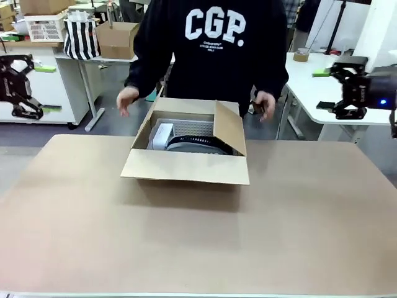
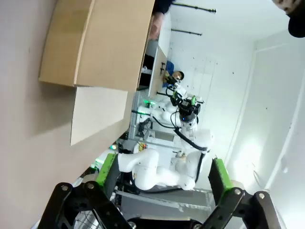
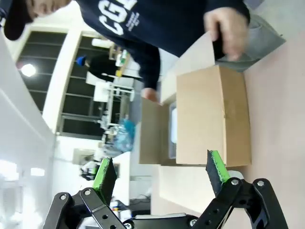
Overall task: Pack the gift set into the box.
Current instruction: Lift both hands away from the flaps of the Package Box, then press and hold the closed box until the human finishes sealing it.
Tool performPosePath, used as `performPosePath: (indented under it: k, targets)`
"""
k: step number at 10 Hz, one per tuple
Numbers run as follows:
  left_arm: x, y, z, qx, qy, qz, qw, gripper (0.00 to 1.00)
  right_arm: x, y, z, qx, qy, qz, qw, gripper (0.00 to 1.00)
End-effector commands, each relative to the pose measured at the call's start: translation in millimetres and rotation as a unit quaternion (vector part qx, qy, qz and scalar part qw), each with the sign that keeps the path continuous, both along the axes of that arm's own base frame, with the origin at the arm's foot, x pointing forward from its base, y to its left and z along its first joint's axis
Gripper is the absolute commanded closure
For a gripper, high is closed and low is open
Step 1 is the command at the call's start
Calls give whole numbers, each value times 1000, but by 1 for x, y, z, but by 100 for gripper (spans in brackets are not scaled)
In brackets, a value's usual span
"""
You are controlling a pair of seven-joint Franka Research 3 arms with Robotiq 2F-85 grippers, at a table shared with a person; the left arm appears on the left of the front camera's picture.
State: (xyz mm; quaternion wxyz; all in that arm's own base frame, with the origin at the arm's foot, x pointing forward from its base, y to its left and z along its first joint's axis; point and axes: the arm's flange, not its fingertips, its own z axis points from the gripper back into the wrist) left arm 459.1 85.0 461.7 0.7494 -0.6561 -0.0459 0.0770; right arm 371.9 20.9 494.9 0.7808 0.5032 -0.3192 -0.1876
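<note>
Above table [image 1: 310, 217], both grippers [image 1: 28, 87] agape, empty.

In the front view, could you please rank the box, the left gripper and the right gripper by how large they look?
1. The box, by far the largest.
2. The left gripper and right gripper look about alike; both are partly cut off by the picture's edges, so I won't rank them.
</note>
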Motion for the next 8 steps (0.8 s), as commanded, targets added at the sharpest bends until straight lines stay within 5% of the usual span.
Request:
performPosePath:
  k: [1, 8]
  targets:
    - [-12, -4, 23, 22, -33, 27, 999, 0, 0, 13, 13, -35, 22, -15, 999, 0]
    - [-12, -4, 23, 22, -33, 27, 999, 0, 0, 13, 13, -35, 22, -15, 999, 0]
